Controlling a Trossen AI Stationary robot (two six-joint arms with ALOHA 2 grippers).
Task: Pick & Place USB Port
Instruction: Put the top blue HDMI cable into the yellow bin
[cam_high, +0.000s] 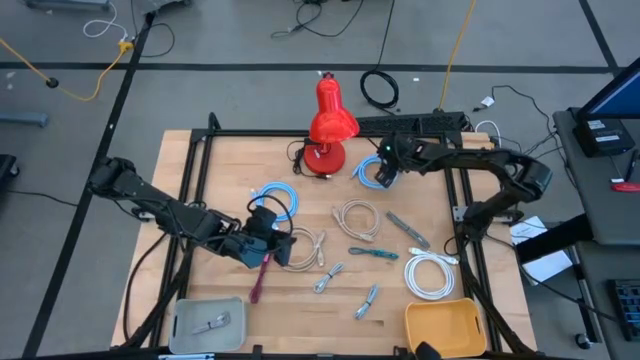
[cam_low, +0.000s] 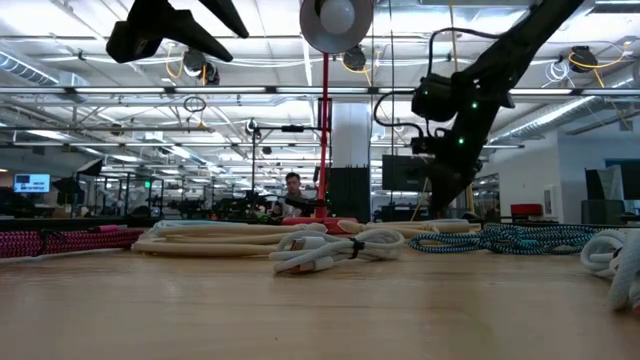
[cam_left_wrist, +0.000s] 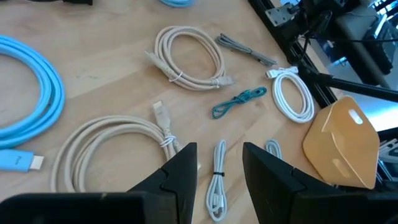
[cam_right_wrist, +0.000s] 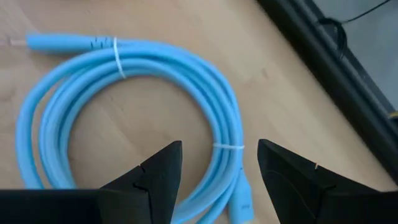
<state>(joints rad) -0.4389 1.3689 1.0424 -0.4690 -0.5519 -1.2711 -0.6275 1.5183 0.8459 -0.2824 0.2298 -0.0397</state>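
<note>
Several coiled cables lie flat on the wooden table. My right gripper (cam_high: 384, 166) (cam_right_wrist: 217, 168) is open at the far side, just above a light blue coil (cam_high: 372, 173) (cam_right_wrist: 124, 93). Its fingers stand on either side of the coil's strand (cam_right_wrist: 227, 144), and no touch shows. My left gripper (cam_high: 266, 236) (cam_left_wrist: 221, 163) is open and raised over the near left part of the table. It is beside a beige coil (cam_left_wrist: 118, 146) and to the left of a small white cable (cam_left_wrist: 216, 186). A second blue coil (cam_high: 272, 198) lies behind it.
A red desk lamp (cam_high: 328, 125) stands at the far edge. A grey tray (cam_high: 208, 323) and a yellow bin (cam_high: 445, 328) sit at the near edge. Beige (cam_high: 358, 218), white (cam_high: 430, 275), teal (cam_high: 373, 254), grey (cam_high: 408, 230) and pink (cam_high: 260, 278) cables lie between them.
</note>
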